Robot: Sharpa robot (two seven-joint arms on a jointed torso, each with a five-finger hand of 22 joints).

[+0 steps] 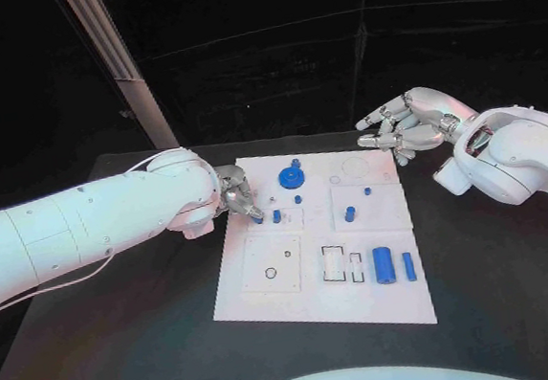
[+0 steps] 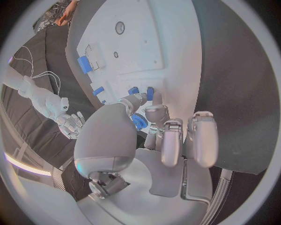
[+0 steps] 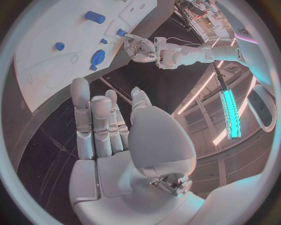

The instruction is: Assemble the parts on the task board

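Left robot hand [image 1: 236, 194] sits at the upper left corner of the white board [image 1: 269, 292], which lies in the middle of the black surface [image 1: 120, 368]. Its fingertips point down among the small blue pieces near a short blue peg [image 1: 278, 215]. In the left wrist view the fingers [image 2: 153, 108] curl toward two small blue pegs [image 2: 142, 92] at the board's edge, and pinch one of them.

Right robot hand [image 1: 407, 127] hovers off the board's upper right corner, fingers apart and holding nothing. In its own wrist view the fingers [image 3: 98, 123] stand straight and side by side above the dark surface.

On the board, a round blue disc with a knob [image 1: 291, 177] sits near the top centre. A blue cylinder [image 1: 383, 266] and a thin blue bar [image 1: 408, 267] lie at the lower right, beside a rectangular slot [image 1: 333, 264]. A small blue peg [image 1: 350, 213] stands right of centre.

The step in hand appears to be the left robot hand picking or seating a small peg. To do it well, the fingertips should close squarely on the peg's sides, keep it upright, and line it up over its hole before pressing straight down, without brushing the neighbouring peg or the disc.

The left arm reaches in from the left of the frame, wrist bent downward. The right arm comes from the right, its hand raised clear.
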